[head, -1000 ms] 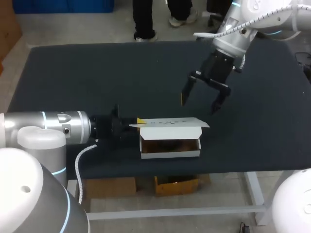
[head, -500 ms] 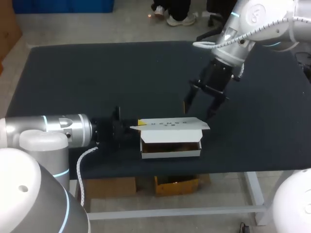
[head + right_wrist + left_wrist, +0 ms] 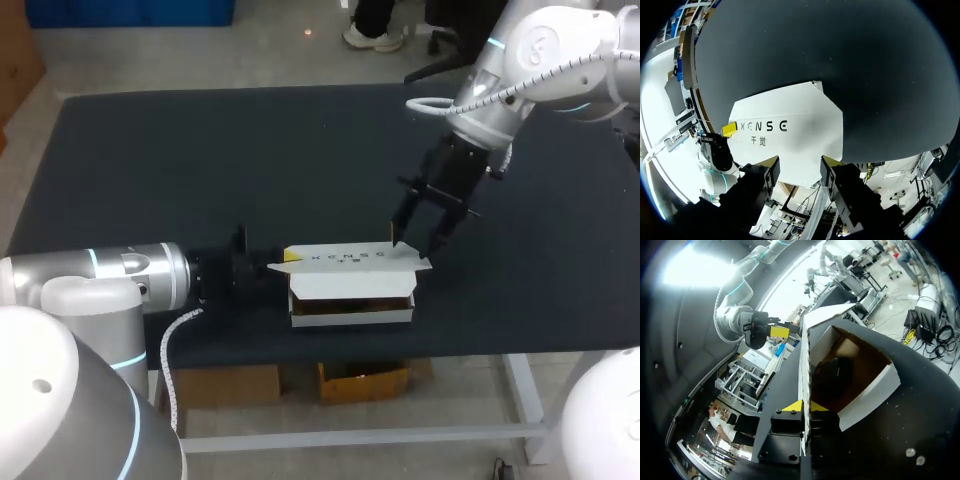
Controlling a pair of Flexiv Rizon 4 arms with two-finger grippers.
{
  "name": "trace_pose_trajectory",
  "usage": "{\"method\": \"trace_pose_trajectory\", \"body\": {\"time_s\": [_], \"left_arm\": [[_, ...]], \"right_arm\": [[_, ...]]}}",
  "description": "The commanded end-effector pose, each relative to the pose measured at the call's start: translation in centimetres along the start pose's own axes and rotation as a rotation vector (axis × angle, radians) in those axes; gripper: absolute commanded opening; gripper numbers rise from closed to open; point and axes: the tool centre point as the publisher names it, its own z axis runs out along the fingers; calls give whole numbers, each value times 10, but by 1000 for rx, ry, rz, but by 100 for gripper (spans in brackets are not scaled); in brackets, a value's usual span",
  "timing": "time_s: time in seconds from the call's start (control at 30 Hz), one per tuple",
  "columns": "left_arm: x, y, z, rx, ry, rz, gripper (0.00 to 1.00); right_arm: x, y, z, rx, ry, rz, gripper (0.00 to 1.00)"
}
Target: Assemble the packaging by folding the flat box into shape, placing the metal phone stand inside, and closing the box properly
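At the near edge of the counter (image 3: 200,150), the white box (image 3: 350,302) sits open with a dark object (image 3: 832,374) inside. The left claw (image 3: 803,406) is clenched on the left end of the box's raised lid (image 3: 345,257). Just beyond, the right claw (image 3: 413,243) hangs half closed over the lid's right end.
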Motion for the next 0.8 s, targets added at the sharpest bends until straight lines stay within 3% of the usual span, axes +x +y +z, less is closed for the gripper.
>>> {"method": "trace_pose_trajectory", "body": {"time_s": [0.03,0.33,0.37,0.43,0.53,0.8], "left_arm": [[4,0,2,-3,-8,0,0],[4,-3,1,2,-12,0,0],[4,-3,1,2,-11,-1,4],[3,-3,0,2,-11,-3,23],[3,-3,-2,1,-16,-7,39],[-1,-3,-12,2,-46,-14,47]], "right_arm": [[-2,0,6,-1,1,0,51],[-2,0,12,8,-3,-5,48],[-2,0,13,9,-2,-5,47],[-3,-1,14,10,-2,-3,47],[-4,-1,15,12,-1,0,46],[-5,-1,17,18,0,4,47]]}}
